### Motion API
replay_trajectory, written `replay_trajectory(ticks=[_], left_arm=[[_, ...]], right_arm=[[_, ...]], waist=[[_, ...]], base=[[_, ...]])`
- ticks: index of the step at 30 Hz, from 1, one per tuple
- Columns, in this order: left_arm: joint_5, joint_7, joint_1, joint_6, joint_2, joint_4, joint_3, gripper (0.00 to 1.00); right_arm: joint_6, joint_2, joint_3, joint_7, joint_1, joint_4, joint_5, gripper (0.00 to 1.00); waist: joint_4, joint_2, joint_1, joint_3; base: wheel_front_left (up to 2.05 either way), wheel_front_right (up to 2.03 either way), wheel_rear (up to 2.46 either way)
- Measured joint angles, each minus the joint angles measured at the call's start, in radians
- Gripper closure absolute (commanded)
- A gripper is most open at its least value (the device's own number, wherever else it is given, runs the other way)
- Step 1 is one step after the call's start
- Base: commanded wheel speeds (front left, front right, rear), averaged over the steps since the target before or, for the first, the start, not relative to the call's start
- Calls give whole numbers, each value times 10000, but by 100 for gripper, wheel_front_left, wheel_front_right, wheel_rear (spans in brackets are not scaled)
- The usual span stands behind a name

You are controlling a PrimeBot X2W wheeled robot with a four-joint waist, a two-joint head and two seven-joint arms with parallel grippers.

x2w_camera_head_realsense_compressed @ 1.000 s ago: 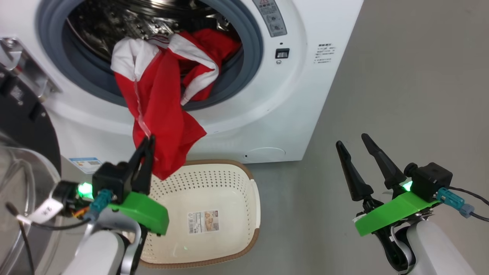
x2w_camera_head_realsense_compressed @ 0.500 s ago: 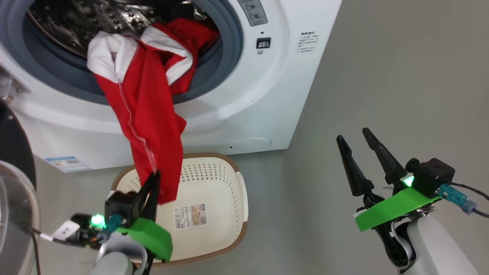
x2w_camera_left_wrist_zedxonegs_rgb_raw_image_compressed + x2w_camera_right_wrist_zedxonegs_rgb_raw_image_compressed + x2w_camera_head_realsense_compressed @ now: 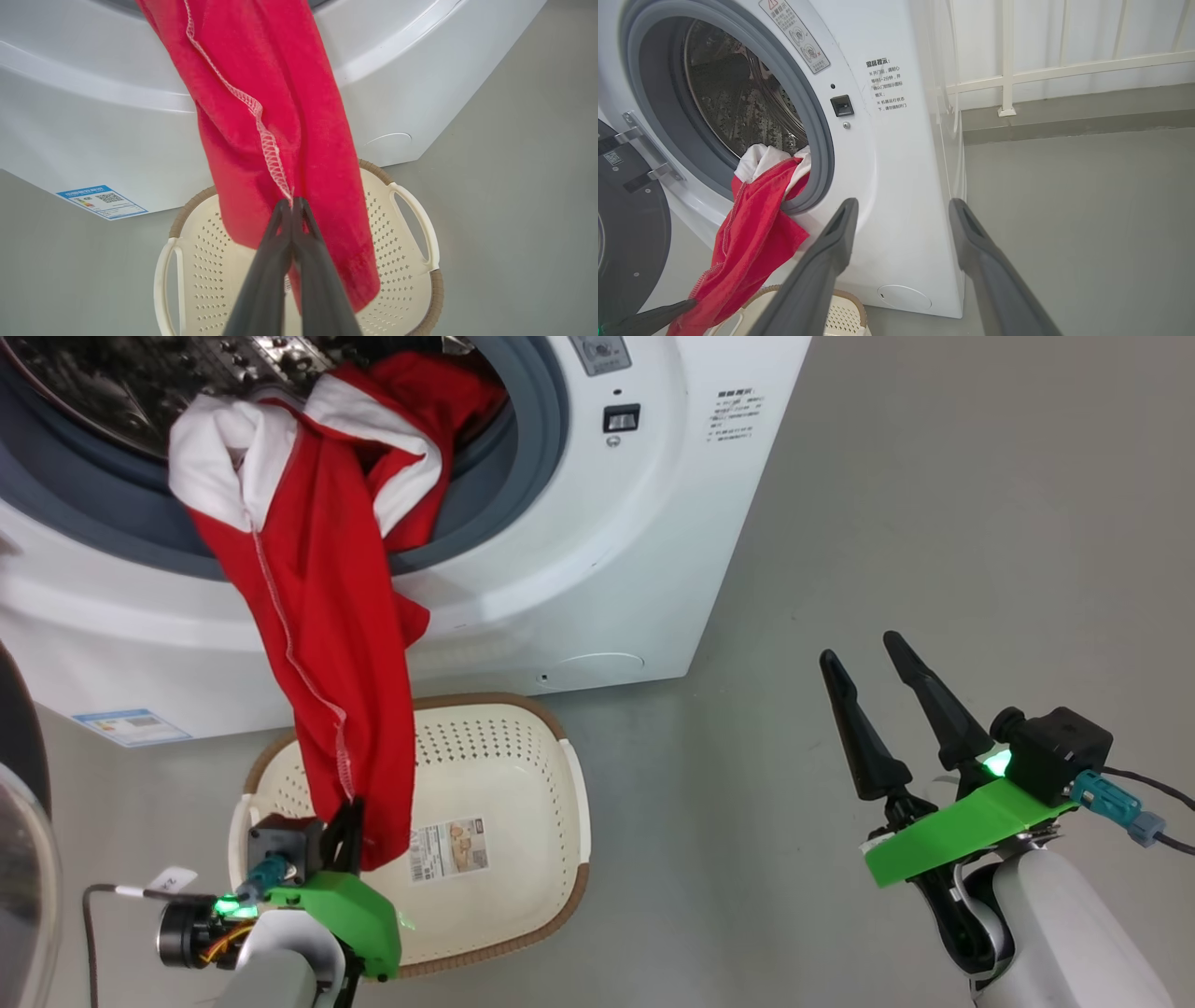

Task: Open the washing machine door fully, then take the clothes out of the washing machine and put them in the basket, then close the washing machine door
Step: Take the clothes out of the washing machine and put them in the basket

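Over the basket (image 3: pixel 523 775), left tool (image 3: pixel 353 814) grips the clothes (image 3: pixel 327 644) edge; right tool (image 3: pixel 859 651) gapes above floor (image 3: pixel 934 504).

I'm pulling the left gripper (image 3: pixel 352 814) back over the basket (image 3: pixel 509 765), drawing the clothes (image 3: pixel 327 644) further out of the washing machine (image 3: pixel 597 569).

Door (image 3: pixel 23 896) runs off the left edge, drum (image 3: pixel 93 383) off the top; clothes (image 3: pixel 327 644) hide part of the basket (image 3: pixel 509 756), whose label (image 3: pixel 453 847) is too small to read
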Motion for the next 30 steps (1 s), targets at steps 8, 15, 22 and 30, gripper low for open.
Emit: replay_trajectory(ticks=[8,15,22,30], left_arm=[[4,-35,-755,-274,-314,1582,330,87],[207,-35,-914,-454,-441,1726,642,0],[468,-35,-925,-612,-439,1227,1009,0],[938,-36,-825,-606,-301,155,1429,0]], right_arm=[[0,2,31,0,-39,6,0,0],[0,4,15,0,-199,2,0,0],[0,6,-69,0,-199,-23,-13,0],[0,19,-71,0,-199,-75,-15,0]], waist=[[-115,0,0,210],[-164,0,0,366],[-52,0,0,410],[29,0,-1,497]], base=[[0,0,0],[0,0,0],[0,0,0],[0,0,0]])
